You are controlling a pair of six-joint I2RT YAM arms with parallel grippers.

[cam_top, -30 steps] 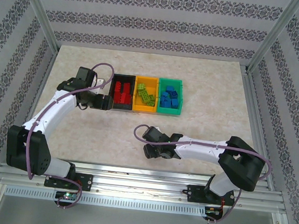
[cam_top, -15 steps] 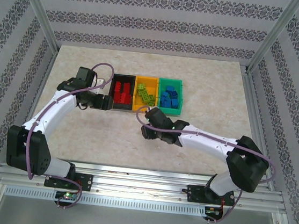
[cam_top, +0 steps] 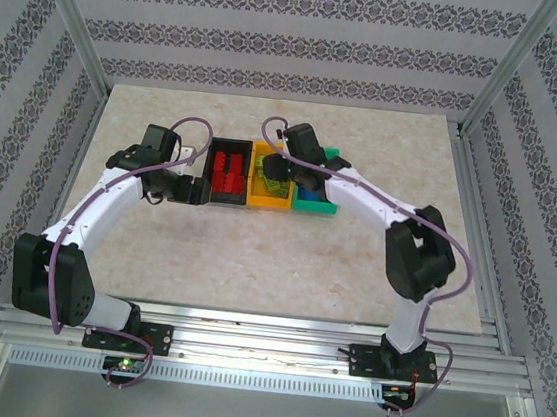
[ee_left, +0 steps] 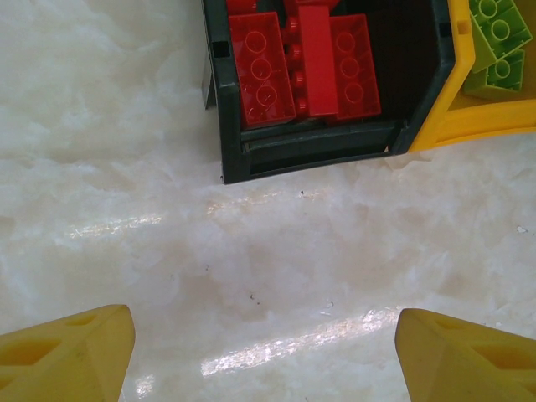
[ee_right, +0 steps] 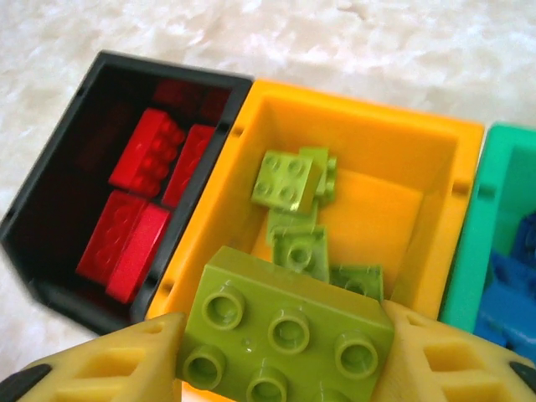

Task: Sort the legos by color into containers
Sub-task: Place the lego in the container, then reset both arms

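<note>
My right gripper [ee_right: 285, 347] is shut on a lime green brick [ee_right: 289, 322], studs toward the camera, and hangs just above the near edge of the orange-yellow bin [ee_right: 360, 126]. Several lime bricks [ee_right: 289, 180] lie inside that bin. The black bin [ee_right: 167, 75] to its left holds red bricks [ee_right: 142, 209]. The green bin [ee_right: 502, 142] to its right holds blue bricks [ee_right: 511, 285]. In the top view the right gripper [cam_top: 285, 165] is over the orange-yellow bin [cam_top: 267, 203]. My left gripper [ee_left: 268, 360] is open over bare table, short of the black bin [ee_left: 318, 146].
The three bins stand side by side at the table's middle back, with the right arm [cam_top: 379, 210] stretched across the green bin [cam_top: 321, 209]. The left arm [cam_top: 109, 194] reaches in from the left. Patterned walls and metal posts enclose the marble table [cam_top: 252, 266].
The right arm has swung from the front middle of the table up to the orange-yellow bin, carrying the lime green brick. The left arm has not moved.
</note>
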